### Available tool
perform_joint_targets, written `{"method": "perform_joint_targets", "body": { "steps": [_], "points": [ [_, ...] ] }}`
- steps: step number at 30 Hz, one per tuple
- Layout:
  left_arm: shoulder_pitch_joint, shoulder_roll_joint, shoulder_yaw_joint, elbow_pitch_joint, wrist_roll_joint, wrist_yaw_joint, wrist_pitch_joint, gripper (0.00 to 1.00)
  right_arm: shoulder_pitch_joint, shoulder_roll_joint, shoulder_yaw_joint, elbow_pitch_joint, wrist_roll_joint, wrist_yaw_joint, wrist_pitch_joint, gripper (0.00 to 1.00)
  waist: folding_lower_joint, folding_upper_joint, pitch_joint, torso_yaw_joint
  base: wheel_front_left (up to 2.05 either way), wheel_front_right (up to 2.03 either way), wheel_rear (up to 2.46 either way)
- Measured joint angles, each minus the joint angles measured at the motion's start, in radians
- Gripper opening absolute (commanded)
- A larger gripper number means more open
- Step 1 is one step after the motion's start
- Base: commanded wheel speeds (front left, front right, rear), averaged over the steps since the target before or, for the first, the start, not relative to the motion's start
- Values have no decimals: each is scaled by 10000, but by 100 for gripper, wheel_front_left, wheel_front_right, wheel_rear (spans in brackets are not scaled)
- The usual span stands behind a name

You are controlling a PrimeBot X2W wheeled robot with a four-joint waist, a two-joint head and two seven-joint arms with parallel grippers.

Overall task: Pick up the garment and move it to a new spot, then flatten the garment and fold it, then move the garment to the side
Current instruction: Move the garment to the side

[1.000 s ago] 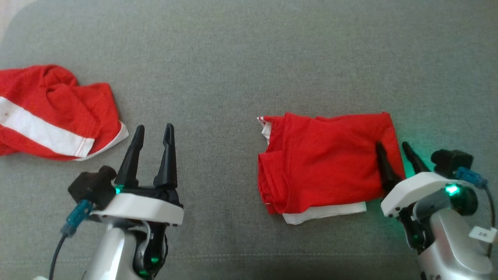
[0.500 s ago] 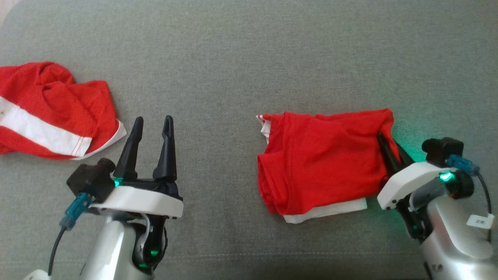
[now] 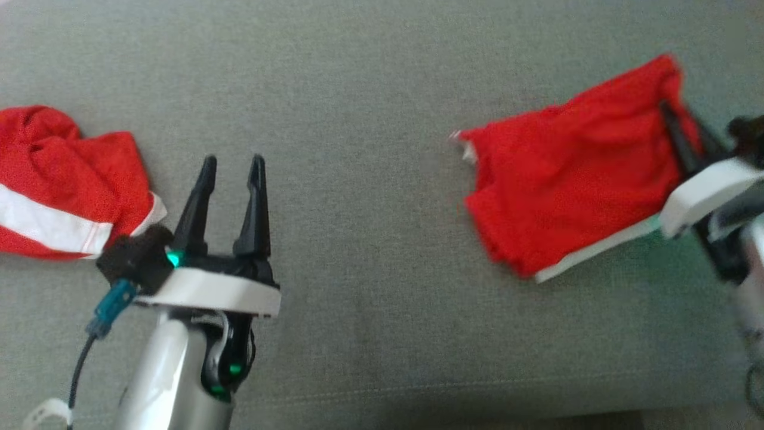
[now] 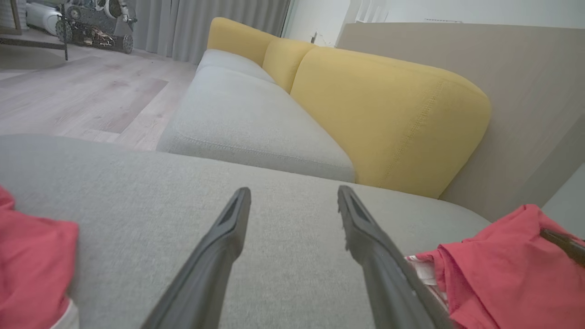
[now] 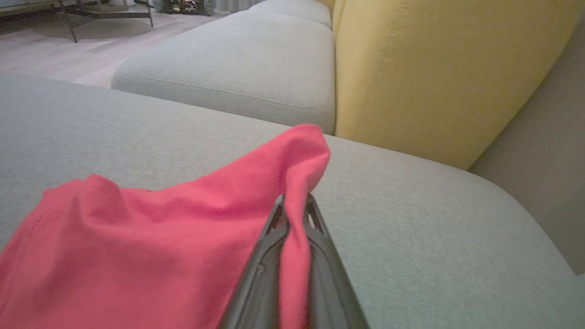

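I recorded the garment (image 3: pixel 561 179), soft red knit folded into a rough rectangle with a white layer along its lower edge, at the right of the head view on the grey woven cushion (image 3: pixel 358 89). The right gripper (image 3: pixel 674 110) was clenched on its upper right corner, fabric bunched between the slim dark fingers and peaked upward. The left gripper (image 3: pixel 233 160) stood released at lower left, tapered fingers apart over bare cushion. A crumpled red heap (image 3: pixel 54 179) with a white band lay at the left edge.
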Motion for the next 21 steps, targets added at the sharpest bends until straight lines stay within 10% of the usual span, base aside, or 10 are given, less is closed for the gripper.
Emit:
{"method": "perform_joint_targets", "body": {
  "steps": [21],
  "points": [
    [-978,-42,119,-155,389,-169,-69,100,-2073,-844,-3164,1768,1678,0,341,0,0,0,1579,-324,0,0,0]
  ]
}}
